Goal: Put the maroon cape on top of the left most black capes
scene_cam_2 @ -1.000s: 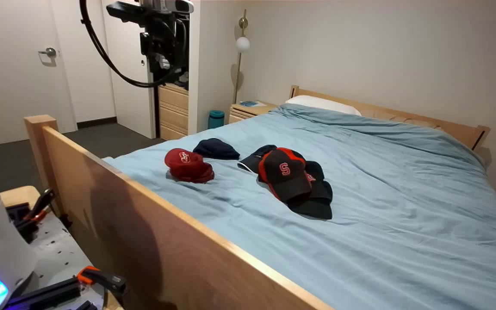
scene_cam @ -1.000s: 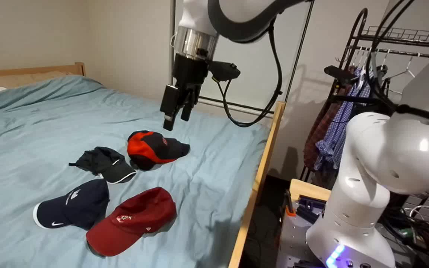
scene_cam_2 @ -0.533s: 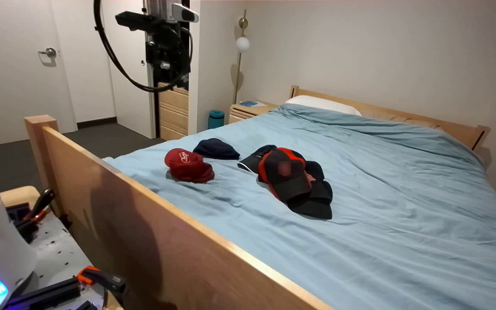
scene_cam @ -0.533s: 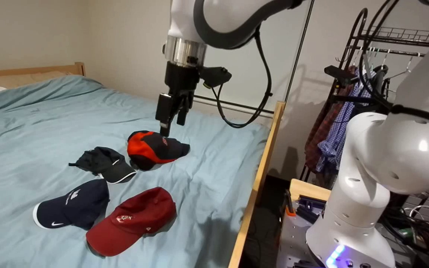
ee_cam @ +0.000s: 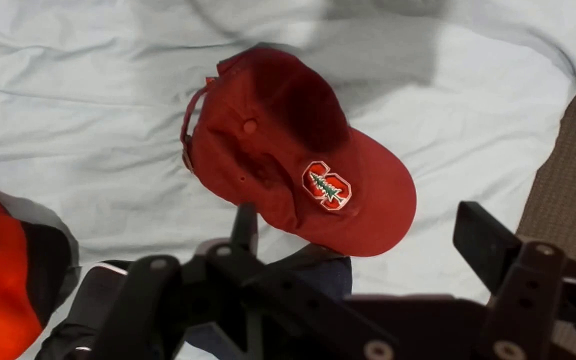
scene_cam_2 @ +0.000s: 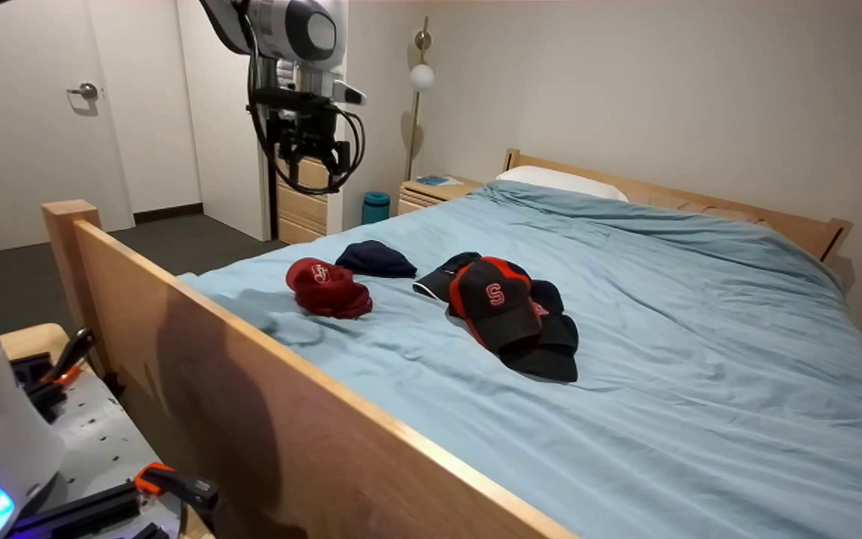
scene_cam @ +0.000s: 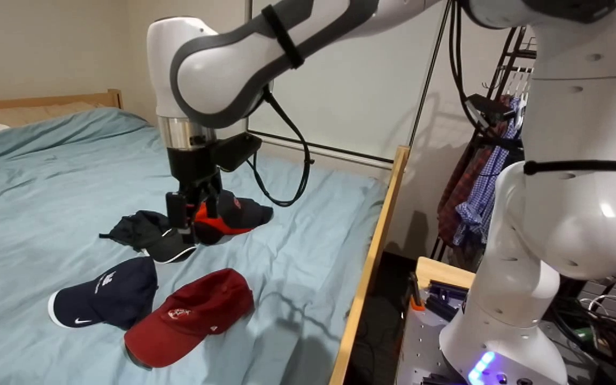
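The maroon cap lies on the bed in both exterior views (scene_cam: 201, 313) (scene_cam_2: 330, 292). In the wrist view, the maroon cap (ee_cam: 278, 150) has its brim toward the right. A navy cap (scene_cam: 107, 297) lies beside it and also shows in an exterior view (scene_cam_2: 375, 258). A black cap with a white brim edge (scene_cam: 150, 235) lies farther along the bed. More black caps (scene_cam_2: 551, 363) lie under the red-and-black cap (scene_cam_2: 494, 307). My gripper (scene_cam: 199, 222) is open and empty, hanging above the caps. In the wrist view, its fingers (ee_cam: 355, 220) are wide apart, below the maroon cap.
The wooden footboard (scene_cam_2: 326, 397) runs between the robot base and the bed. The blue sheet (scene_cam: 297, 224) is wrinkled. The red-and-black cap also shows at the wrist view's left edge (ee_cam: 5, 280). A clothes rack (scene_cam: 500, 91) stands behind the arm.
My gripper has moved left and down in an exterior view, over the bed toward the caps. In an exterior view it is lower and slightly farther right. The caps have not moved.
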Action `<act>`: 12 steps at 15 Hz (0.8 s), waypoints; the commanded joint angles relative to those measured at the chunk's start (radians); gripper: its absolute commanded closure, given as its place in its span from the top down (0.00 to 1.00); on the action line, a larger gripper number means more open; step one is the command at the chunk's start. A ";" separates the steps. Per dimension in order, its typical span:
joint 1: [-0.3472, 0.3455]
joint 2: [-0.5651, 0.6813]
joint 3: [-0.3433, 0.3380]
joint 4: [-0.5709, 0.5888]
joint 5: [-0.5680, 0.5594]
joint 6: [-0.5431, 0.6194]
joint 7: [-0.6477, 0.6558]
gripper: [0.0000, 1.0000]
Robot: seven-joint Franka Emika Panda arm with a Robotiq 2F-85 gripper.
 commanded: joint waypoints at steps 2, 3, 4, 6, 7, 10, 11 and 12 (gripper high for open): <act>0.003 0.011 -0.004 0.003 0.000 0.001 0.000 1.00; 0.002 0.005 -0.006 0.000 0.000 0.001 0.000 1.00; 0.001 -0.004 -0.007 -0.002 0.000 0.001 0.000 1.00; 0.012 0.047 -0.001 0.031 -0.013 -0.022 0.001 1.00; 0.017 0.071 -0.001 0.044 -0.018 -0.040 0.008 1.00; 0.048 0.198 0.008 0.103 -0.036 -0.027 -0.007 1.00; 0.059 0.233 0.007 0.122 -0.048 -0.020 -0.006 1.00; 0.084 0.278 -0.004 0.151 -0.091 -0.007 0.024 1.00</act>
